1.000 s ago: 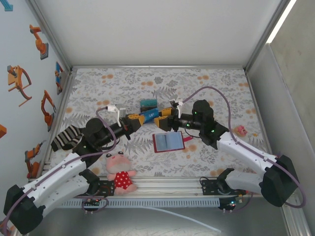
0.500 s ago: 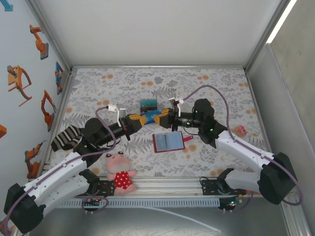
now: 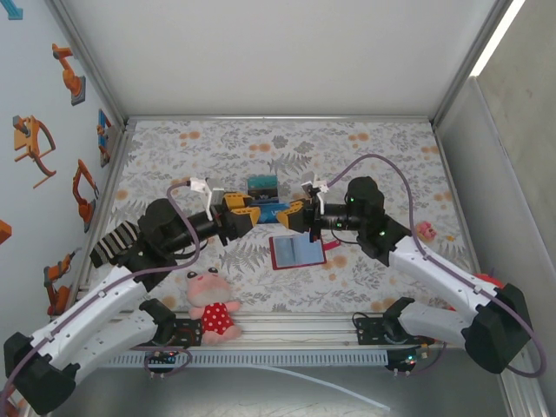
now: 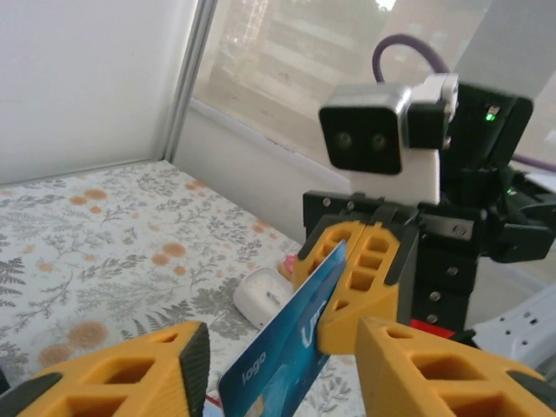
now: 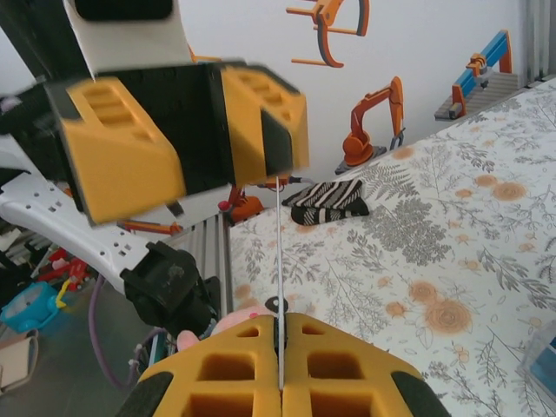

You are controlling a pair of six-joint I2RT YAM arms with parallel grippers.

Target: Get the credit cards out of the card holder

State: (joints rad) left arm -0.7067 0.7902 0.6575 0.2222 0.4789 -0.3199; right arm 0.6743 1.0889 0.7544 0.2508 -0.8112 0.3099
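The right gripper pinches a blue credit card in mid-air — a handover, it seems — while the left gripper stands open around its other end. The red card holder lies open on the table nearby.

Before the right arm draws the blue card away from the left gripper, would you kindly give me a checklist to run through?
1. Right gripper shut on the blue card: ok.
2. Left gripper open: ok.
3. Card free of the left fingers: cannot tell, its near corner sits close to one.
4. Card holder lying open on the table: ok.
5. More cards inside the holder: cannot tell.
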